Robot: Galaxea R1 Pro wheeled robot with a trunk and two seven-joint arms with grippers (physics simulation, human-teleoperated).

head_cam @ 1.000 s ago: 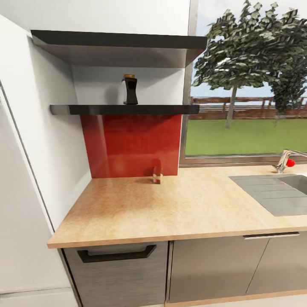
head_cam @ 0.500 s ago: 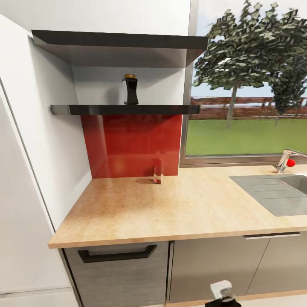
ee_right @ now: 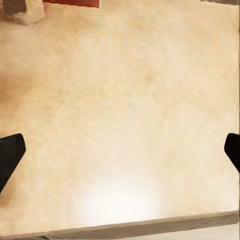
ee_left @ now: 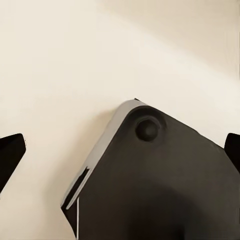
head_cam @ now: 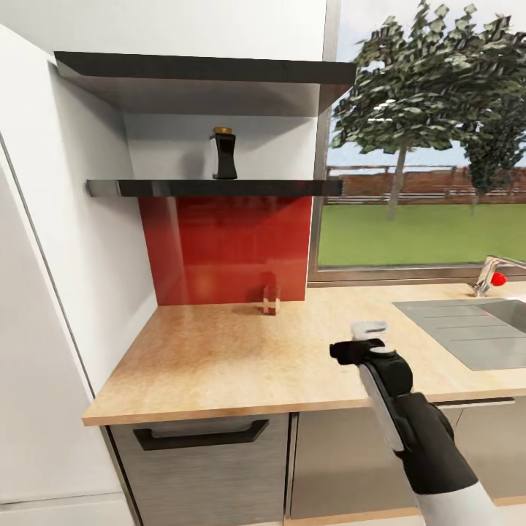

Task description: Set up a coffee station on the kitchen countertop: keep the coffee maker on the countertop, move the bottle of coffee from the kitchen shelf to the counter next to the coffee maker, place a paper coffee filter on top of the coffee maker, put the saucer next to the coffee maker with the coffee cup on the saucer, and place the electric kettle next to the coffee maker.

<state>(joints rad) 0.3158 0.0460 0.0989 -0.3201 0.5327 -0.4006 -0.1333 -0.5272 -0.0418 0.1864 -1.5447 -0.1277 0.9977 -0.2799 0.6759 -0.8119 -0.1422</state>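
Your right gripper (head_cam: pixel 363 334) is raised over the front part of the kitchen countertop (head_cam: pixel 241 358), with its black forearm reaching in from the lower right of the head view. In the right wrist view its two dark fingertips (ee_right: pixel 10 155) sit at opposite edges of the picture with bare worktop between them, so the jaws stand wide and hold nothing. The bottle of coffee (head_cam: pixel 223 154) stands upright on the lower dark shelf (head_cam: pixel 146 188), well above and to the left of that gripper, against the white wall, its gold cap on top. A small red shaker (head_cam: pixel 270 299) stands on the worktop at the foot of the red backsplash (head_cam: pixel 226 248), beyond the gripper and to its left. The steel sink (head_cam: pixel 475 332) lies to the gripper's right, with the tap (head_cam: pixel 486 274) behind it. Your left gripper (ee_left: pixel 120 150) is spread wide too, its fingertips at the frame edges, looking onto a dark part of the robot over a pale surface.
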